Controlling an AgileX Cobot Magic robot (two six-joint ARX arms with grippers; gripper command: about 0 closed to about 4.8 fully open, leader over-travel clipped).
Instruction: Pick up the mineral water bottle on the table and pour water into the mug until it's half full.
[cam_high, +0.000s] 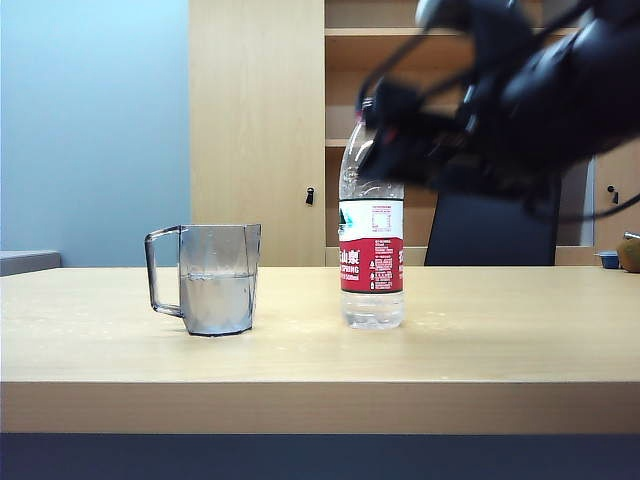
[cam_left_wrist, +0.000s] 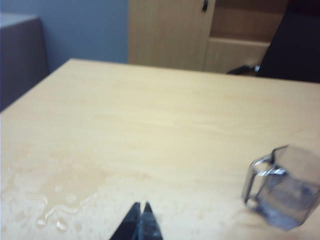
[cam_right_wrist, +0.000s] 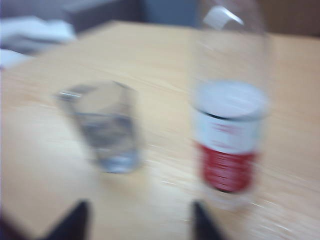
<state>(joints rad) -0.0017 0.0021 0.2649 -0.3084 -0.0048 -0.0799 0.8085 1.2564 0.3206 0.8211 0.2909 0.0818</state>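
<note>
The mineral water bottle (cam_high: 371, 262) stands upright and capless on the table (cam_high: 320, 350), right of centre. The grey faceted mug (cam_high: 217, 278) stands to its left, handle pointing left, with water (cam_high: 218, 300) up to about half its height. My right arm (cam_high: 540, 100) is a dark blur high at the right, crossing in front of the bottle's shoulders. In the right wrist view the right gripper (cam_right_wrist: 139, 221) is open and empty, back from the bottle (cam_right_wrist: 230, 130) and the mug (cam_right_wrist: 107, 127). My left gripper (cam_left_wrist: 141, 212) is shut, well above the table, well apart from the mug (cam_left_wrist: 285, 192).
A puddle and drops of spilled water (cam_left_wrist: 55, 195) lie on the table beside the left gripper. A dark chair back (cam_high: 490, 230) stands behind the table at the right, in front of wooden cabinets and shelves (cam_high: 260, 130). Small objects (cam_high: 625, 255) sit at the far right edge.
</note>
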